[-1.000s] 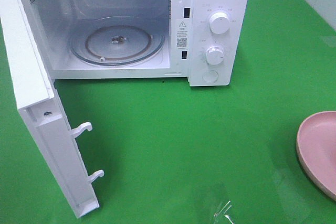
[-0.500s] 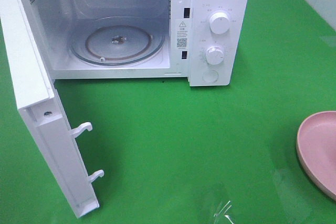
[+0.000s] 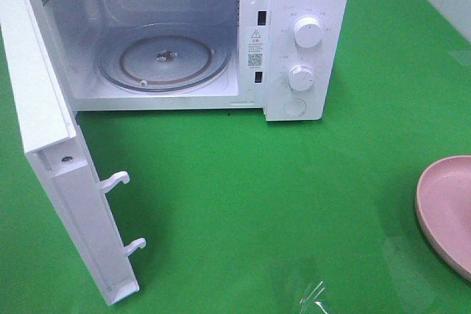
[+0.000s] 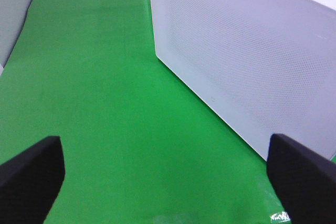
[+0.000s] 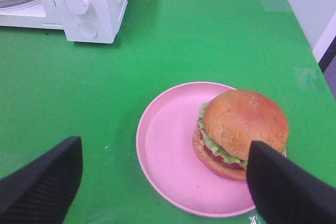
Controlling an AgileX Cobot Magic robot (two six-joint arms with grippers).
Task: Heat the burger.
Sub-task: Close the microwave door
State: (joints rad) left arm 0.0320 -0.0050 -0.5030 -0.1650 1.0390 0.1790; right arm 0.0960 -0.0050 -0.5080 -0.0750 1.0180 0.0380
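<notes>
change: none across the last second — microwave (image 3: 176, 38) door swung open, turntable bare | burger (image 5: 241, 132) on pink plate (image 5: 168, 150), right edge of counter (image 3: 243, 204) | right hand (image 5: 163, 182) wide open above plate, empty | left hand (image 4: 163, 171) open, empty, beside door | pickup not yet begun

My left gripper (image 4: 165, 174) is hanging with its jaws spread wide, one dark finger (image 4: 30, 174) showing at each side of the left wrist view, nothing between them. My right gripper (image 5: 167, 182) is doing the same: its two black fingers (image 5: 42, 182) are standing well apart and gripping nothing, tips pointing downward toward the surface below. Neither of my arms is showing in the high exterior view.
</notes>
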